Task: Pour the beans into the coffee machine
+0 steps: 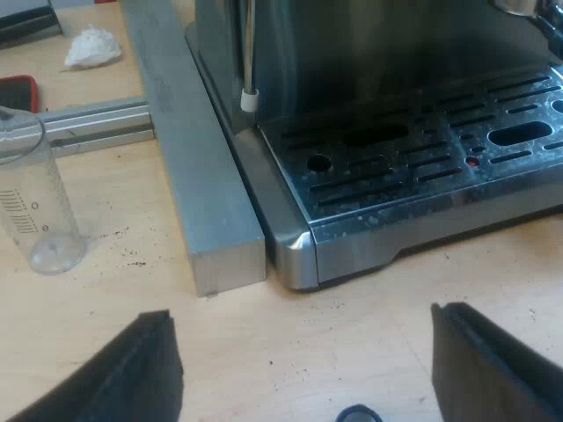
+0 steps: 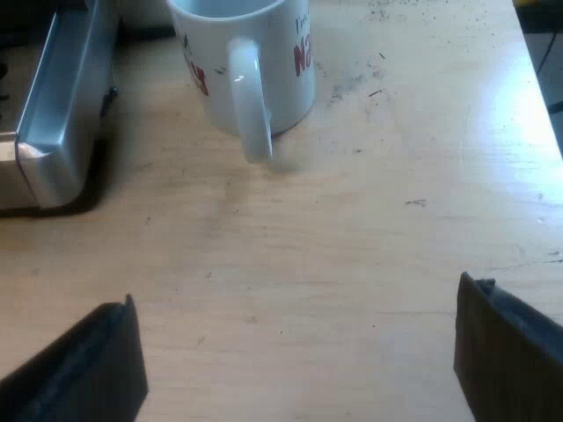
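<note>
**Currently both grippers are hanging open while the measuring glass is standing apart from the machine**

The left gripper (image 1: 303, 352) is hovering low over the wooden table (image 1: 352, 316), facing the front corner of the espresso machine (image 1: 369, 53). Its two black fingers are spread wide and are gripping nothing. The machine's slotted metal drip tray (image 1: 422, 149) is lying just beyond the fingers, and the steam wand (image 1: 249, 61) with its white tip is hanging down over the tray's near corner.

The measuring glass (image 1: 35, 202) is standing upright on the table, well apart from the gripper, with its printed scale showing through the clear wall. A long aluminium bar (image 1: 198, 176) is lying between the glass and the machine, just beside the machine's base. A second aluminium rail (image 1: 97, 123) is meeting that bar behind the glass. Dark specks (image 1: 132, 259) are lying scattered on the wood near the glass's foot. A crumpled white tissue (image 1: 92, 46) is sitting farther off.

The right gripper (image 2: 295, 343) is likewise hovering over bare wood with its fingers wide apart and nothing between them. Ahead of it a white mug (image 2: 255, 53) with red lettering is standing upright near the machine's metal corner, its handle turning toward the gripper.
</note>
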